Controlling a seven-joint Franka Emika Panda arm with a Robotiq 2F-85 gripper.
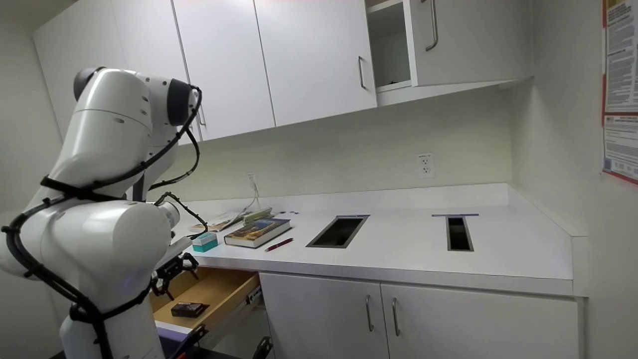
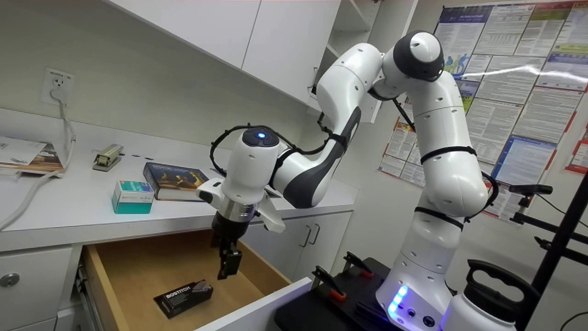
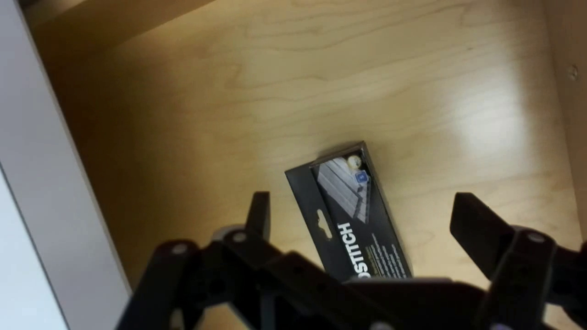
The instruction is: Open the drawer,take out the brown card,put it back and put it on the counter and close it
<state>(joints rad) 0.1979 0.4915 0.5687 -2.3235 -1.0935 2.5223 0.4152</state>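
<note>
- Black fingers (image 3: pixel 260 213) stand spread wide at the tip of the hand (image 3: pixel 362 201), with nothing held between them; they hang above the wooden floor of the pulled-out drawer (image 2: pixel 149 269), apart from it.
- Below the hand, framed between its fingers in the wrist view, the dark box (image 3: pixel 348 215) lies flat on that floor; I take it for the task's brown card. Whether the hand is plumb over its middle I cannot tell.
- Step at hand, as I judge it: the reach for the grasp. A small wrist turn should square the fingers with the box's long sides; then lower straight, halt short of the wood and close gently. The thin flap (image 3: pixel 306 197) along one side may fold, so catch the thicker body low down.
- Looks of the box: blackish, BOSTITCH printed in white, a grey picture of what may be staple strips towards one end, a slot cut in the flap; it lies slightly askew to the hand.
- Beyond and above the hand, the white tabletop (image 2: pixel 82 202) carries a teal-and-white carton (image 2: pixel 132 197) and a thick book (image 2: pixel 177 181); setting the box there probably calls for avoiding the dark cutouts (image 1: pixel 339 233).
</note>
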